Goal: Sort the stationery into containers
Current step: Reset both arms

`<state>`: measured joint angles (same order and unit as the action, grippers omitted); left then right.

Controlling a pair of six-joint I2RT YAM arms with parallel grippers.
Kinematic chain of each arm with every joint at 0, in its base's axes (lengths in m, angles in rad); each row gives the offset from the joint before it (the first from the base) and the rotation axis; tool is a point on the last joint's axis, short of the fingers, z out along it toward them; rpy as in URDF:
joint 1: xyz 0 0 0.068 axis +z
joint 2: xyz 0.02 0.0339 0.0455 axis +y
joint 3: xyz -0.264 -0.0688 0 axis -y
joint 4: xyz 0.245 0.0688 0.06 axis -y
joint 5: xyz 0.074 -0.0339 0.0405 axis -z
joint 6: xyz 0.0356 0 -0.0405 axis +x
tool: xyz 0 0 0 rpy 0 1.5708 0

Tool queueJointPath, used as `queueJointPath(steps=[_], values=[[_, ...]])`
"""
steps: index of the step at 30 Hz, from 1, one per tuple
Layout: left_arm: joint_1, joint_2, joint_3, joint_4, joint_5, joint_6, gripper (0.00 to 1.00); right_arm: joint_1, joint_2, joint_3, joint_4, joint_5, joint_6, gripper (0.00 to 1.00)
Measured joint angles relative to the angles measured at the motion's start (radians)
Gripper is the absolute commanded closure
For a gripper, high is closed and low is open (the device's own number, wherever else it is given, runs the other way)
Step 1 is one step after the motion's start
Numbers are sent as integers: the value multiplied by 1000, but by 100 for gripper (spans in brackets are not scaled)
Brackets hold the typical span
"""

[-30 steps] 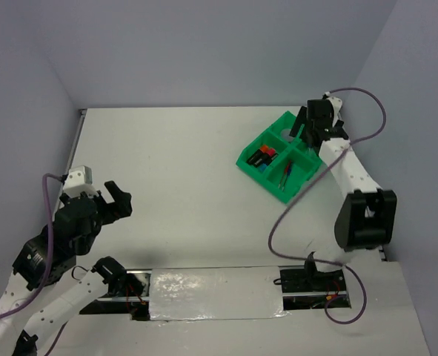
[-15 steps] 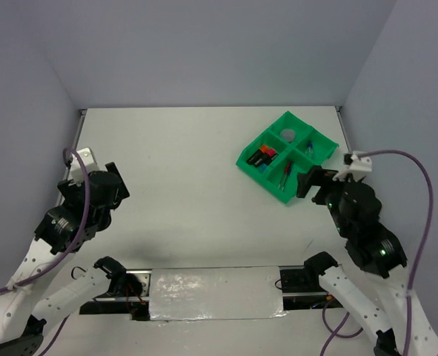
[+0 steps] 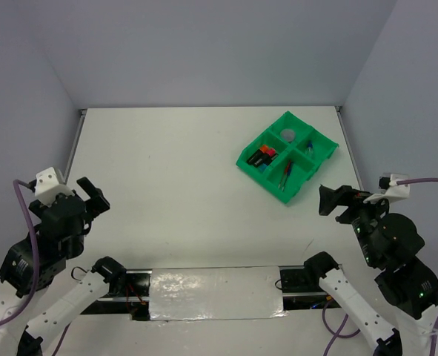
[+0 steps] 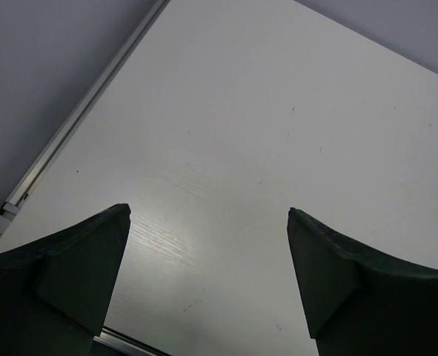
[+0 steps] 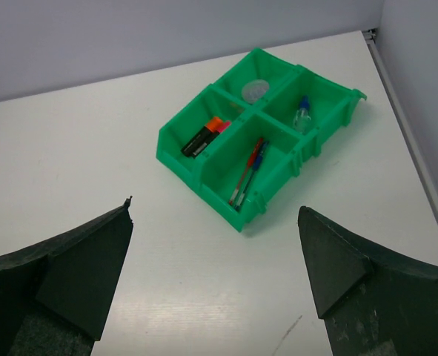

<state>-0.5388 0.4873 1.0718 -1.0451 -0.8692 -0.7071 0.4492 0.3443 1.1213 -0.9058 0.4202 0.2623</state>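
Right wrist view: green tray (image 5: 180,165) with the stationery (image 5: 247,174) inside sits upper centre, straight ahead of the empty, wide-open right gripper (image 5: 215,209), far nearer than the equally open left gripper (image 4: 209,213).

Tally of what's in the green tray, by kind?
highlighters: 3 that can be told apart (orange end, pink end, blue end); the tray wall may hide more
pens: 2 (one red, one blue)
clear-blue tube: 1
grey round piece: 1
Total: 7 visible, all inside the green tray
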Motion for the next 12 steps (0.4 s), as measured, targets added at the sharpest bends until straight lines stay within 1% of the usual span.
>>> queueJointPath(steps=[5,12], values=[[0,-14,0,-11,11,-2,1,0,-13,-46,-10,2,-10,0],[0,-13,0,-11,15,-3,1,0,-16,-48,-15,2,-10,0]])
